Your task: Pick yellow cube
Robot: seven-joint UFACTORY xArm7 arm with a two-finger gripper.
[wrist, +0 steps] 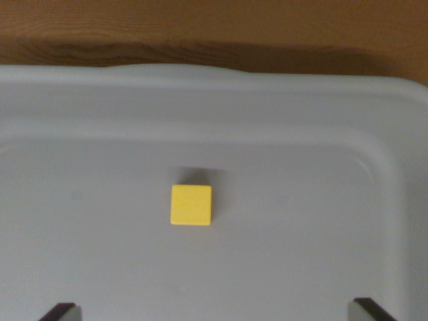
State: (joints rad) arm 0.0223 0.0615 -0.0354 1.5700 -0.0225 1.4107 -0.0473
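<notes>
A small yellow cube (191,204) lies flat on the floor of a pale grey plastic bin (214,87), near the middle of the wrist view. My gripper (217,311) hangs above it, and only its two dark fingertips (61,311) poke in at the bottom corners. They stand far apart, so the gripper is open with nothing between them. The cube sits well ahead of the fingertips, slightly toward the wrist view's left of their midline.
The bin's raised rim curves along the top and down the wrist view's right side. Behind it runs a brown wooden surface (200,27) with a dark shadow along the rim.
</notes>
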